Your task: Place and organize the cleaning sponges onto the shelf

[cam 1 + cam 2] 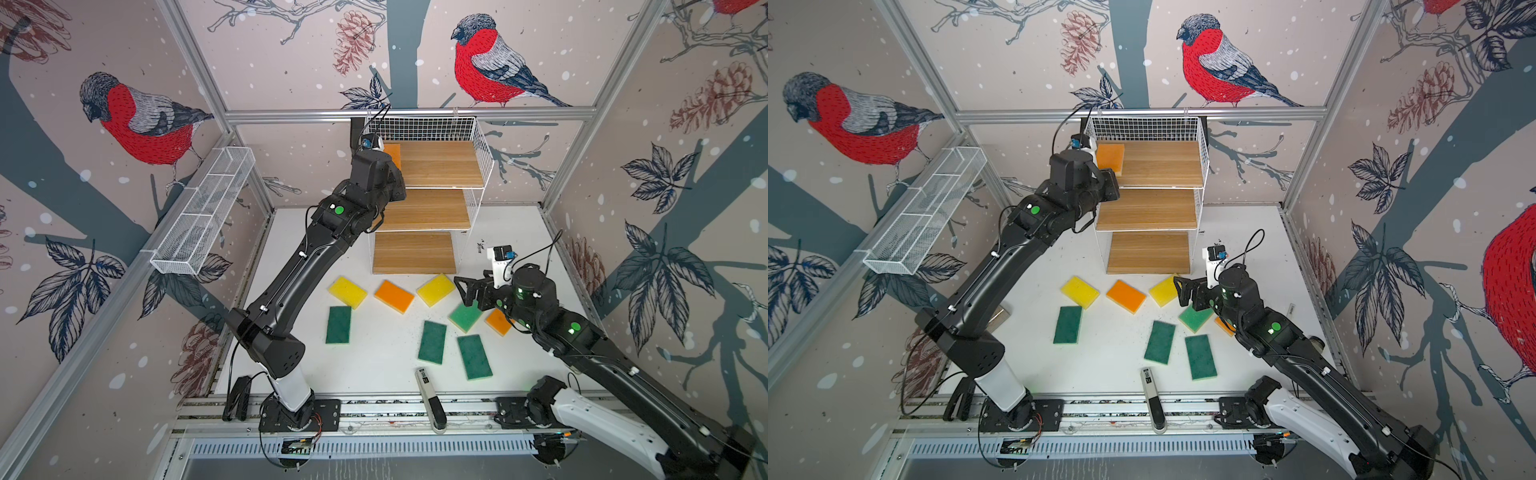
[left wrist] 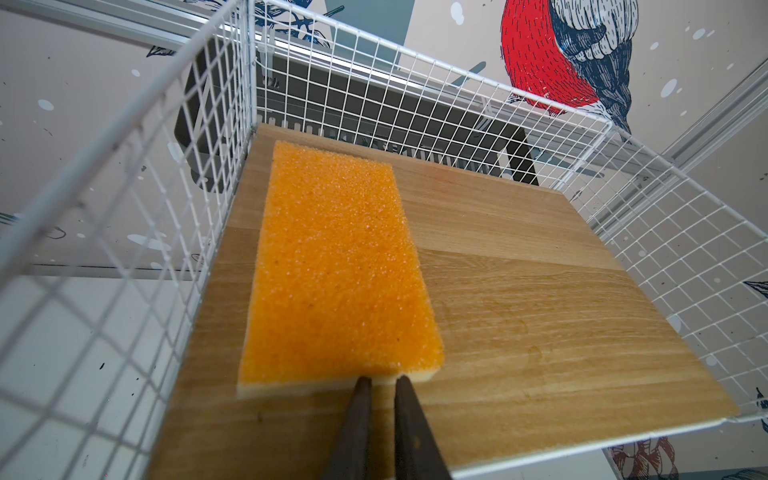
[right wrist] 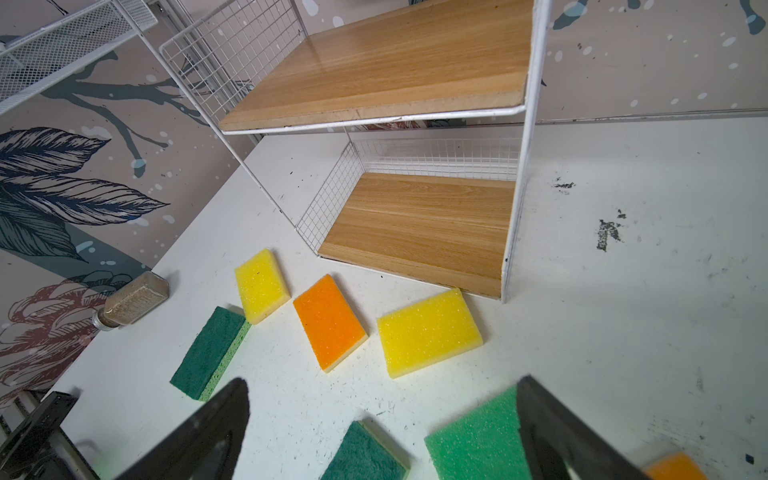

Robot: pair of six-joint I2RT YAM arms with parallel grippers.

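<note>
An orange sponge [image 2: 336,266] lies flat at the left end of the top board of the shelf [image 1: 440,166], close to the wire side wall. My left gripper [image 2: 384,380] is shut, and its fingertips rest against the sponge's near short edge. Several more cleaning sponges lie on the white table in front of the shelf: yellow [image 1: 348,291], orange [image 1: 394,296], yellow [image 1: 435,289] and dark green [image 1: 338,324] among them. My right gripper [image 3: 382,382] stands open well above the table. One finger overlaps a light green sponge [image 3: 473,440], with another orange sponge [image 3: 673,467] beside it.
A slim white-and-black device [image 1: 430,399] lies at the table's front edge. A long white mesh trough [image 1: 203,216] hangs on the left wall. A small jar [image 3: 135,299] lies on its side at the table's left. The shelf's middle [image 1: 428,210] and lowest [image 1: 415,251] boards are bare.
</note>
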